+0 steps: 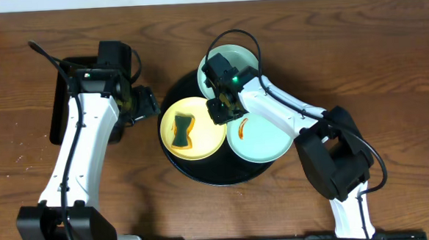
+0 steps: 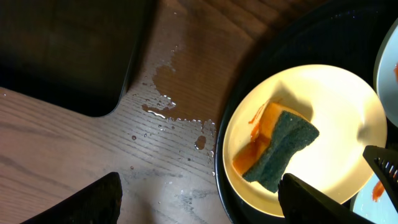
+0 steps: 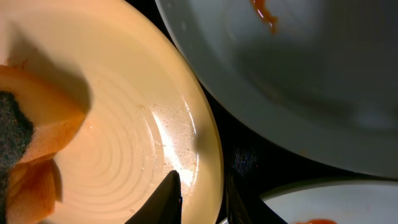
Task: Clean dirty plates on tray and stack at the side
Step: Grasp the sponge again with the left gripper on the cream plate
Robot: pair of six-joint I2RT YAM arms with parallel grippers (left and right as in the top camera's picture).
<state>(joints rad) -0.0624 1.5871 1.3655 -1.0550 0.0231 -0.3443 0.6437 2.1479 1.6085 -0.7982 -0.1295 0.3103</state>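
- Plates: three in all. One is the yellow plate (image 1: 206, 131); two are mint-blue, the near mint-blue plate (image 1: 263, 143) and the far mint-blue plate (image 1: 242, 57).
- Orange-brown smears (image 1: 242, 124): one patch on each of the three plates.
- Sponge (image 1: 183, 130): one, green on top and yellow beneath.
- Trays: two. One is the round black tray (image 1: 184, 169), one the rectangular black tray (image 1: 54, 114).
- Arms: two, white and black.
- Pincers: two, the left pincer (image 1: 144, 102) and the right pincer (image 1: 221, 108), each with two fingers.
- Desk (image 1: 387, 52): one, of brown wood.

Overhead top-down; 2 wrists close, sharing yellow plate (image 2: 336, 99)
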